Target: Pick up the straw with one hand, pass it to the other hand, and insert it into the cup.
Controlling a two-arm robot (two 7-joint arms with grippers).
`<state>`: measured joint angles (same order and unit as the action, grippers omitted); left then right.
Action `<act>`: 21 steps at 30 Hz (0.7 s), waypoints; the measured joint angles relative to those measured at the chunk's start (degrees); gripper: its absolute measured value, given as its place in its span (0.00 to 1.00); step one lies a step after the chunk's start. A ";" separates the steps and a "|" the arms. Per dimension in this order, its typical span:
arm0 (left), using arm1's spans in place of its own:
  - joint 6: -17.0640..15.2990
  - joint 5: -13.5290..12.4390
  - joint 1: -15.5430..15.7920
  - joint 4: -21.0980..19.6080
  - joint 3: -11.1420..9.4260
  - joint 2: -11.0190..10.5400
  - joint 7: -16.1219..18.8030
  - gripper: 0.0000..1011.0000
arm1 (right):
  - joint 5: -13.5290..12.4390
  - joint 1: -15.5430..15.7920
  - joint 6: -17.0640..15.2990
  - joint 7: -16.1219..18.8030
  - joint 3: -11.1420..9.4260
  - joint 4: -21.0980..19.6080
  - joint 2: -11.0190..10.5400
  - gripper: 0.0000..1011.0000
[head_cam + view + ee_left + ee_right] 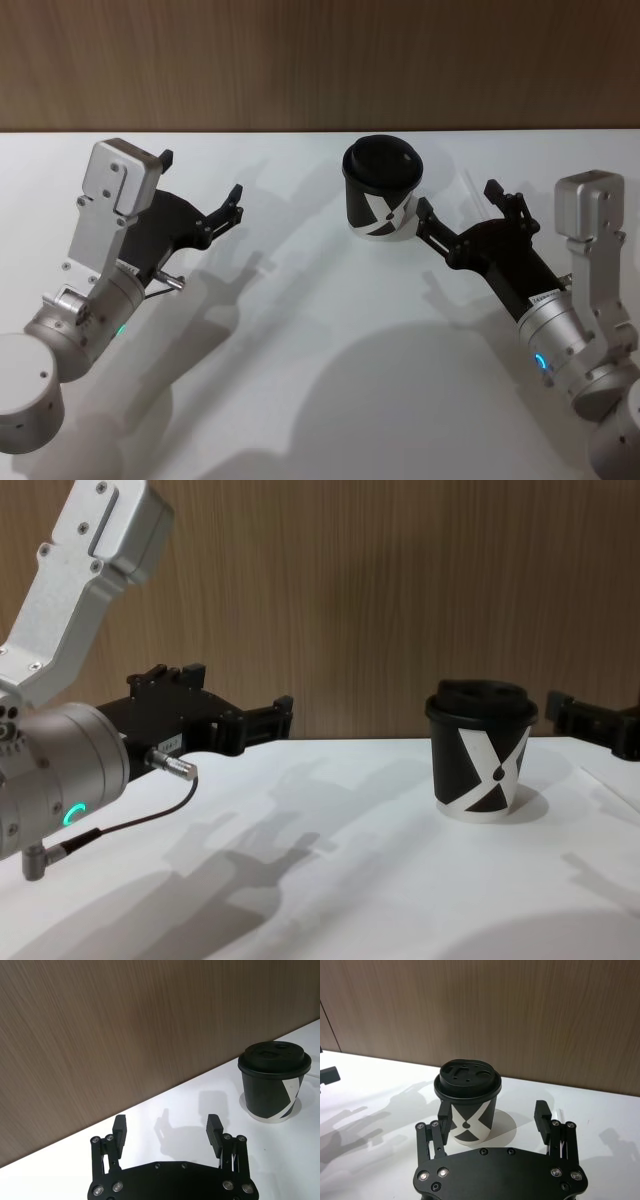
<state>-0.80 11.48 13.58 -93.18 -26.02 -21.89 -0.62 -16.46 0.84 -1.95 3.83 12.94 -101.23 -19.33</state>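
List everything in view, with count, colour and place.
paper cup: 1, black with a white X pattern and a black domed lid, upright on the table, centre-back
straw: 1, white, faint against the table, lying just right of the cup
table: 1, white, across the foreground
wall panel: 1, brown wood grain, behind the table
left claw: 1, black, open, above the table left of the cup
right claw: 1, black, open, close to the cup's right side, by the straw
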 joint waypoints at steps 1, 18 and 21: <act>0.00 0.00 0.00 0.00 0.00 0.00 0.00 0.99 | 0.00 0.00 0.00 0.00 0.00 0.00 0.00 0.99; 0.00 0.00 0.00 0.00 0.00 0.00 0.00 0.99 | 0.00 0.00 0.00 0.00 0.00 0.00 0.00 0.99; 0.00 0.00 0.00 0.00 0.00 0.00 0.00 0.99 | 0.00 0.00 0.00 0.00 0.00 0.00 0.00 0.99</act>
<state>-0.80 11.48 13.59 -93.17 -26.03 -21.89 -0.63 -16.46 0.84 -1.95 3.83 12.94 -101.23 -19.34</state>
